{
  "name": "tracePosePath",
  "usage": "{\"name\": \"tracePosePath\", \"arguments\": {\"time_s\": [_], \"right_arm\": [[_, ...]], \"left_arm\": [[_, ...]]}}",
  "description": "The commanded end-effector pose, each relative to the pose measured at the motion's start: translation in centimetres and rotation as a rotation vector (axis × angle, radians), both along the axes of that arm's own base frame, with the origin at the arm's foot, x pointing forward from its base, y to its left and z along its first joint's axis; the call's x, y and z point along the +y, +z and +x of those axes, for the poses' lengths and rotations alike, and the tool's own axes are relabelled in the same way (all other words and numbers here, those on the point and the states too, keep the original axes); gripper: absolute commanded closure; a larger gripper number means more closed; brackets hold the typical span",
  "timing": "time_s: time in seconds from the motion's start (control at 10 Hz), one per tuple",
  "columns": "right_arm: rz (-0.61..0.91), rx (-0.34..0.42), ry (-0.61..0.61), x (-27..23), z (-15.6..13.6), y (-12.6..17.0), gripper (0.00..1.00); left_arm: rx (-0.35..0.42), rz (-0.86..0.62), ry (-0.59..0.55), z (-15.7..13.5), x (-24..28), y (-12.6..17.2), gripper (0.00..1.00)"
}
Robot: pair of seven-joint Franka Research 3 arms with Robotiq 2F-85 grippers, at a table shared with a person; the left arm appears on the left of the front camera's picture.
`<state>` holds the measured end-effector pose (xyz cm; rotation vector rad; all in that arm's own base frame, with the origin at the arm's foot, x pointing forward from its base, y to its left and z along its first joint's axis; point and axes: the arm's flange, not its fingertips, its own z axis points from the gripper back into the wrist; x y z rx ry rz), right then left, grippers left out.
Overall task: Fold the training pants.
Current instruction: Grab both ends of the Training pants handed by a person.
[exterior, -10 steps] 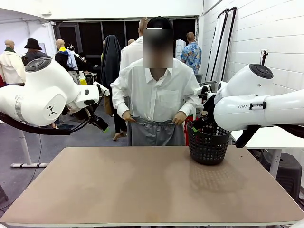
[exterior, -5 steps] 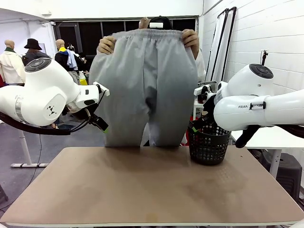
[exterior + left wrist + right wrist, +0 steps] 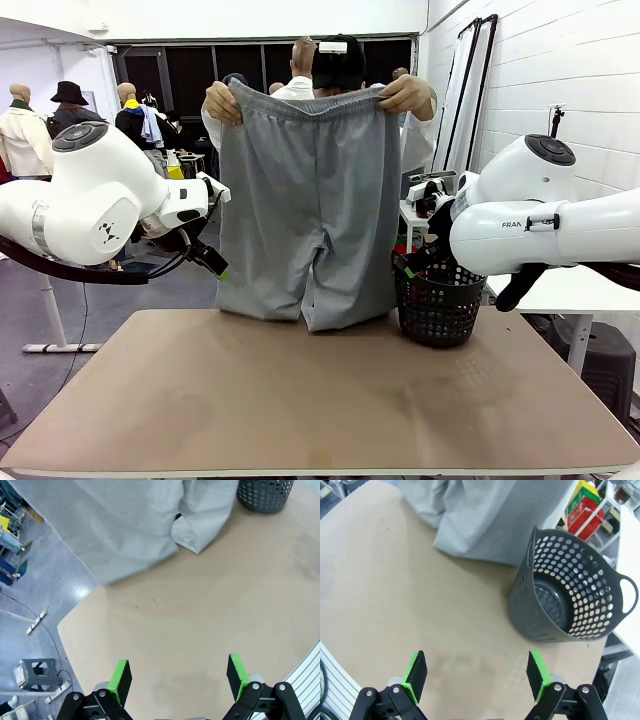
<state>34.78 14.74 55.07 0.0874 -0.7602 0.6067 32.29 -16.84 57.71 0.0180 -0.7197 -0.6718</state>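
A second ago the person (image 3: 410,95) held the training pants (image 3: 305,220) low behind the far edge of the surface (image 3: 300,400). Then the pants went up high, and now they are coming down, stretched flat by the waistband (image 3: 305,98), with the leg hems (image 3: 335,318) just reaching the surface beside the black basket (image 3: 438,305). We read this as the person laying the pants out for us, so folding has not begun. Our left hand (image 3: 177,672) and our right hand (image 3: 476,672) both hang released, jaws wide and empty, over bare surface, well apart from the cloth. We judge it best to wait until the pants lie flat.
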Motion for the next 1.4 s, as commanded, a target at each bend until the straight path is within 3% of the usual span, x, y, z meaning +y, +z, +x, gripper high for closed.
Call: {"name": "tracePosePath", "arguments": {"time_s": [0.0,1.3], "right_arm": [[0.000,0.000,0.000,0.02,0.00,-0.01,0.00],[0.000,0.000,0.000,0.02,0.00,-0.01,0.00]], "left_arm": [[-0.002,0.000,-0.011,0.03,0.11,-0.03,0.00],[-0.002,0.000,-0.011,0.03,0.11,-0.03,0.00]]}}
